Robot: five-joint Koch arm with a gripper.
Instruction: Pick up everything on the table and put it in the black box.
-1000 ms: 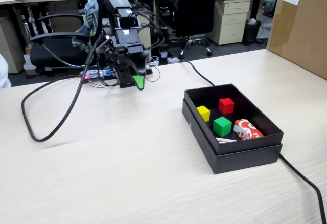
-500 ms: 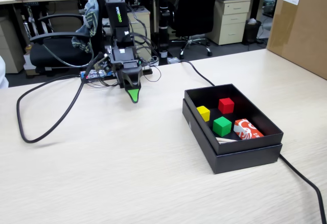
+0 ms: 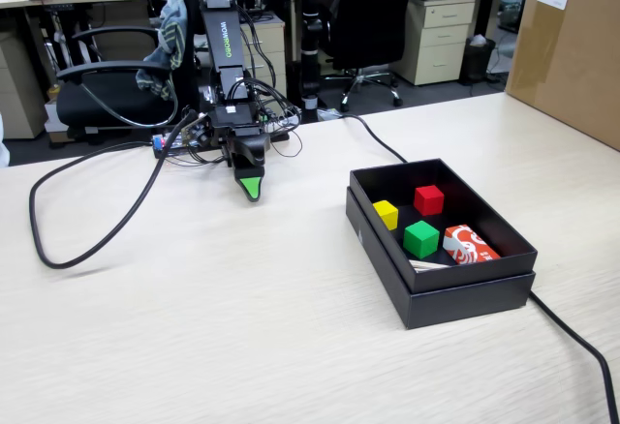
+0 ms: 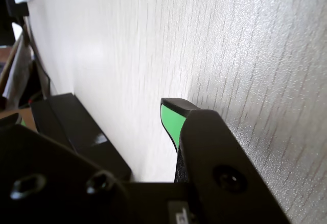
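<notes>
The green cube (image 3: 420, 238) lies already inside the black box (image 3: 455, 300), at six o'clock from the red cube (image 3: 428, 199). It looks light, stiff and matte; opposite flat faces suit gripping. The fingers (image 3: 251, 188) hold nothing; their gap I cannot tell.
</notes>
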